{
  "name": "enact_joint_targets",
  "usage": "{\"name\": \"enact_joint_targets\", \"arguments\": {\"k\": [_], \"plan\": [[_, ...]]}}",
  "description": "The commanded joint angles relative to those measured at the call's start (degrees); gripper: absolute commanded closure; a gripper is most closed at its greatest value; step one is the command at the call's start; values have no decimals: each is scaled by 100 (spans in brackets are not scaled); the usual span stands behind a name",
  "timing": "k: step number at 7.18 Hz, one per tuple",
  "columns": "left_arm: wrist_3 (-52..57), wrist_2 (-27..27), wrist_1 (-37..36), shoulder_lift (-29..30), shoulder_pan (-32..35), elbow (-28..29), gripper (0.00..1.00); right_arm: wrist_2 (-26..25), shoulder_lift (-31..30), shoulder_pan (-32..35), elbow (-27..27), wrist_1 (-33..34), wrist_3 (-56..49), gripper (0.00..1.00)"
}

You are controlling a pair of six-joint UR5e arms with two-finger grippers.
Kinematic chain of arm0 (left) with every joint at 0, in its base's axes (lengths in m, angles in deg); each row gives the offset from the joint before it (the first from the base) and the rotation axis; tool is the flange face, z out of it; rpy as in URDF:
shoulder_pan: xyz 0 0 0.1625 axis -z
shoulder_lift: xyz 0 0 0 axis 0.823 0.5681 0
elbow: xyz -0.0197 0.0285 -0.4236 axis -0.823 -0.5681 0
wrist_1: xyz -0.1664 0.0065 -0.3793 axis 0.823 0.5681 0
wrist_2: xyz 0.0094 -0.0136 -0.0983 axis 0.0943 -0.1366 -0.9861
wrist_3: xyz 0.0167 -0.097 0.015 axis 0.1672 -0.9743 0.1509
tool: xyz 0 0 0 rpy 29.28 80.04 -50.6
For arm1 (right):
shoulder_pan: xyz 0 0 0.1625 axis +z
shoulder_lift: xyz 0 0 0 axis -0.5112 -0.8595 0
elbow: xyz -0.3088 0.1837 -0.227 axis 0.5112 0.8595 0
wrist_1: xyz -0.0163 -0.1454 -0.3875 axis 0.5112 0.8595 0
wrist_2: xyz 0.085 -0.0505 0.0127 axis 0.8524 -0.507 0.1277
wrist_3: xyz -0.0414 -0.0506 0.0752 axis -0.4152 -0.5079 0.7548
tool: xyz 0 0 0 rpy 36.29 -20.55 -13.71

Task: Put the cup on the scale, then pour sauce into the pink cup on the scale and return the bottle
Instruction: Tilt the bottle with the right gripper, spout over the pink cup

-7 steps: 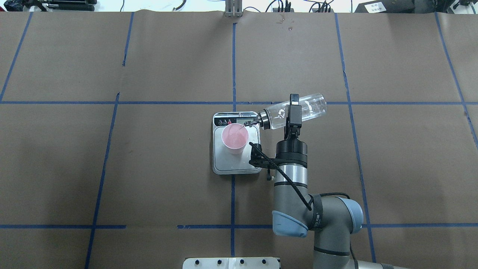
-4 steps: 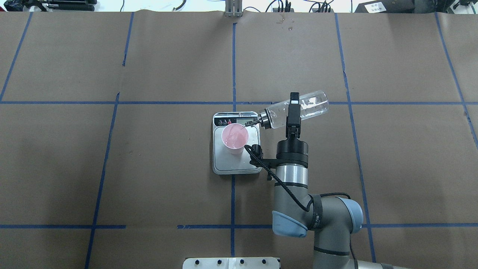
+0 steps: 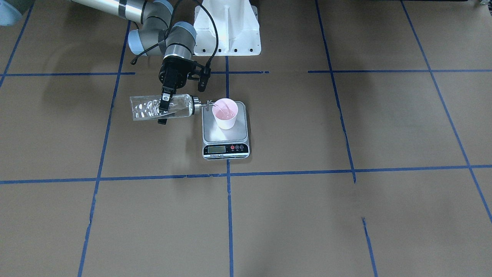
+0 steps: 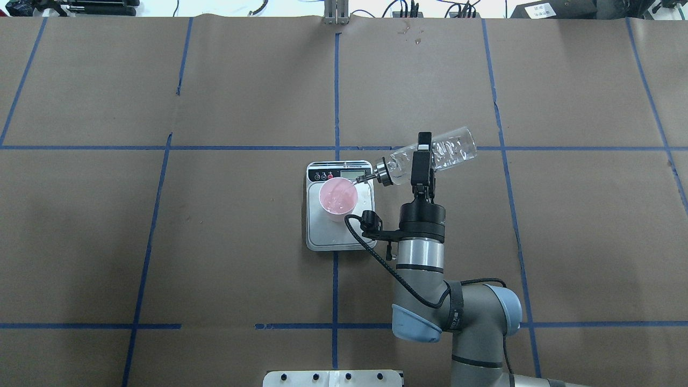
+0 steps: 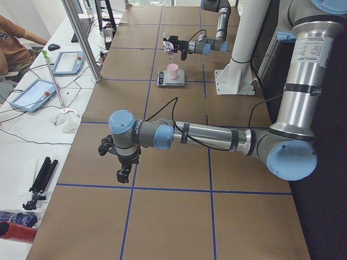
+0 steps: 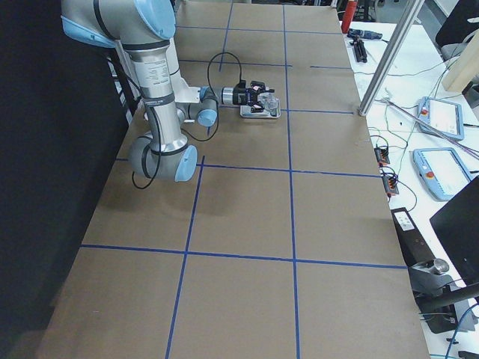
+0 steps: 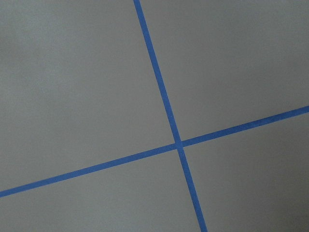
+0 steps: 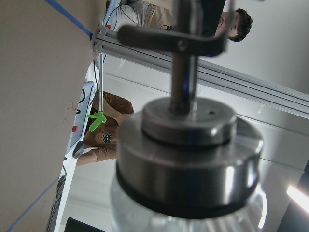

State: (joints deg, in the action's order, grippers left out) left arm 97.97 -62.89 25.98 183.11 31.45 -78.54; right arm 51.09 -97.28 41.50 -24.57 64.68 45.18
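Observation:
The pale pink cup [image 4: 337, 198] [image 3: 225, 112] stands on the silver scale [image 4: 341, 236] [image 3: 225, 135] near the middle of its plate. My right gripper [image 4: 423, 157] [image 3: 164, 108] is shut on the clear glass bottle [image 4: 450, 152] [image 3: 144, 108]. The bottle lies almost level, its metal spout cap [image 8: 188, 145] reaching over the cup's rim. Clear sauce [image 3: 180, 110] shows inside the glass, and liquid glints in the cup. My left gripper [image 5: 123, 174] hangs over bare table far from the scale, and it is open.
Brown paper with blue tape lines [image 7: 166, 108] covers the table. The white robot base [image 3: 226, 27] stands behind the scale. A person [image 5: 11, 43] sits at a side bench with tablets [image 5: 68, 62]. An aluminium post [image 4: 336, 13] rises at the far edge.
My right wrist has rolled further, so the bottle's base end stands higher and its neck has shifted slightly right. The liquid has run toward the spout. The cup and scale have not moved.

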Motion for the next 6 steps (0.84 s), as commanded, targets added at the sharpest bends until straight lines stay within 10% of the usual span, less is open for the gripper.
{"name": "enact_joint_targets", "arguments": {"k": [1, 6], "plan": [[0, 0, 0, 39, 0, 46, 0, -214, 5, -12, 17, -17, -476, 100], [0, 0, -17, 74, 8, 73, 0, -190, 172, -56, 25, -454, -372, 100]]}}
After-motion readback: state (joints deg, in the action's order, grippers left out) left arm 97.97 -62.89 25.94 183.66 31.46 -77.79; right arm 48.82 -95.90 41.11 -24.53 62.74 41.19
